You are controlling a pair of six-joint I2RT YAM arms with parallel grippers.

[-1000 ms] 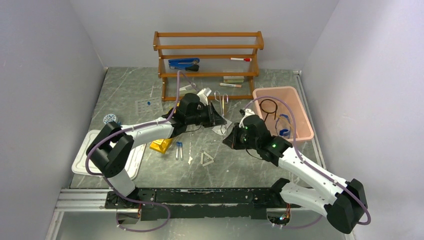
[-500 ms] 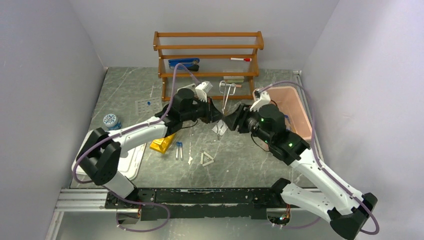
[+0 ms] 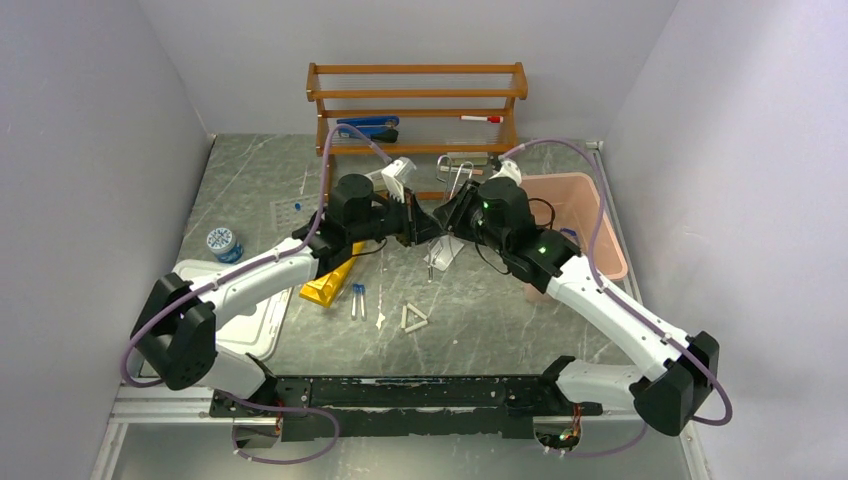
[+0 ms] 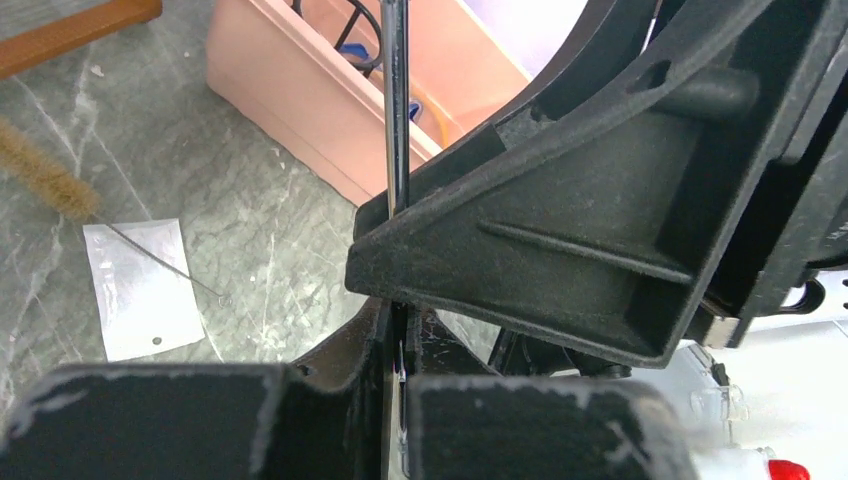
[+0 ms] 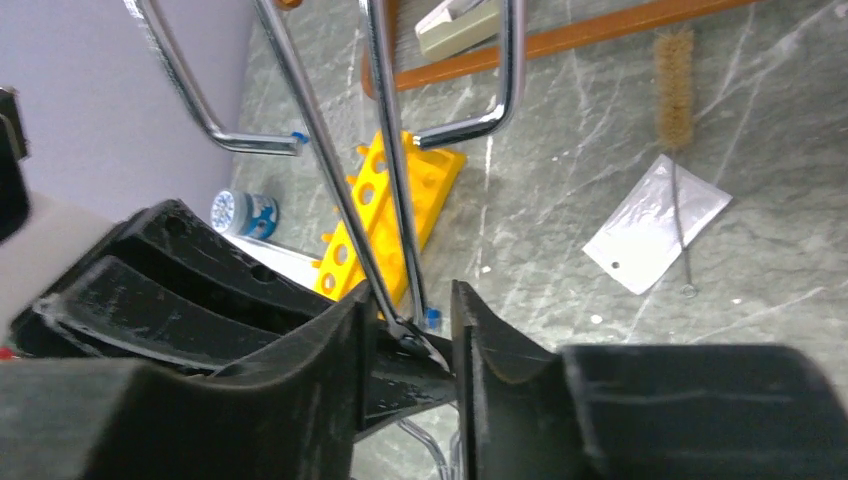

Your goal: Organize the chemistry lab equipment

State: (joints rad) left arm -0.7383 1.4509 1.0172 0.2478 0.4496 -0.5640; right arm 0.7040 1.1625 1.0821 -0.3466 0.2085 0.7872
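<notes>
Metal tongs (image 3: 455, 178) hang in the air at the table's middle, handles up. My left gripper (image 3: 427, 223) is shut on their middle; in the left wrist view (image 4: 398, 345) the thin steel shaft (image 4: 394, 100) rises from between its jaws. My right gripper (image 3: 446, 214) meets it tip to tip. Its fingers (image 5: 350, 345) stand open on either side of the tongs' pivot (image 5: 405, 330), apart from it. A yellow holed rack (image 3: 325, 288), blue-capped tubes (image 3: 358, 297), a white triangle (image 3: 414, 318) and a clear bag (image 3: 443, 253) lie on the table below.
A pink bin (image 3: 600, 240) at the right holds a black wire ring (image 3: 537, 212). A wooden shelf rack (image 3: 415, 95) stands at the back, a white tray (image 3: 190, 280) at the left. A brush (image 5: 675, 85) lies by the bag (image 5: 655, 225).
My left gripper has lifted the tongs higher. My right arm has swung up and back to meet it, fingers now around the tongs.
</notes>
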